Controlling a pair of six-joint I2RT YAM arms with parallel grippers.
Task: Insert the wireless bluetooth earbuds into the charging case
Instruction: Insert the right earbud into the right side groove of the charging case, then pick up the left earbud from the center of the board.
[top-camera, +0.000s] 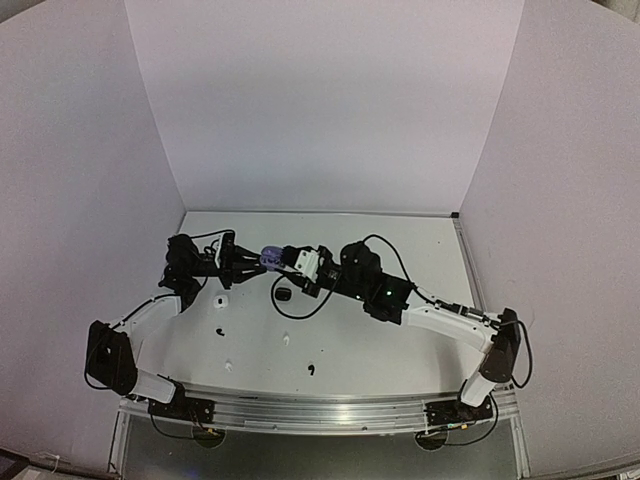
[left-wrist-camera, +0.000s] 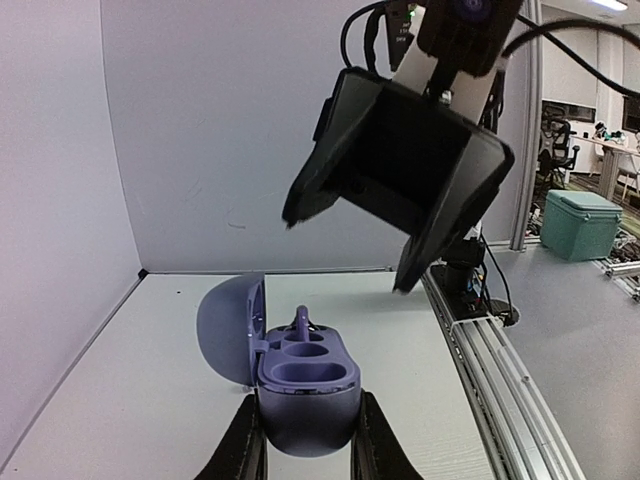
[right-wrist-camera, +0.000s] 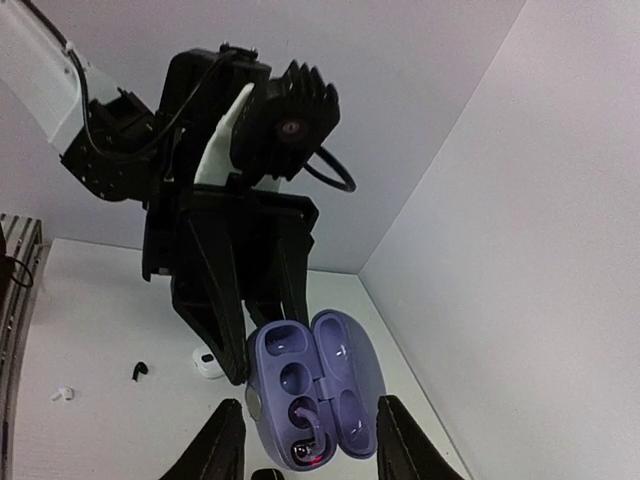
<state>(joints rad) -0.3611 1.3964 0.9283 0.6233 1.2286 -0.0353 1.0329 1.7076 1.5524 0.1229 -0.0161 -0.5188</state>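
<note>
My left gripper (left-wrist-camera: 308, 402) is shut on the base of a purple charging case (left-wrist-camera: 305, 385), held up off the table with its lid (left-wrist-camera: 228, 325) swung open. One purple-grey earbud (left-wrist-camera: 301, 326) stands in the far socket, its stem poking up; the other socket is empty. In the right wrist view that earbud (right-wrist-camera: 318, 440) sits in the case (right-wrist-camera: 300, 385). My right gripper (right-wrist-camera: 308, 404) hangs open just above the case with nothing between its fingers. From above, the left gripper (top-camera: 252, 260) and right gripper (top-camera: 292, 261) meet at the case (top-camera: 270, 257).
On the table lie a white case (top-camera: 220, 302), a black case (top-camera: 285, 293) and several loose earbuds, among them a black one (top-camera: 312, 370) and a white one (top-camera: 287, 340). White walls close in three sides. A metal rail (left-wrist-camera: 500, 370) runs along the near edge.
</note>
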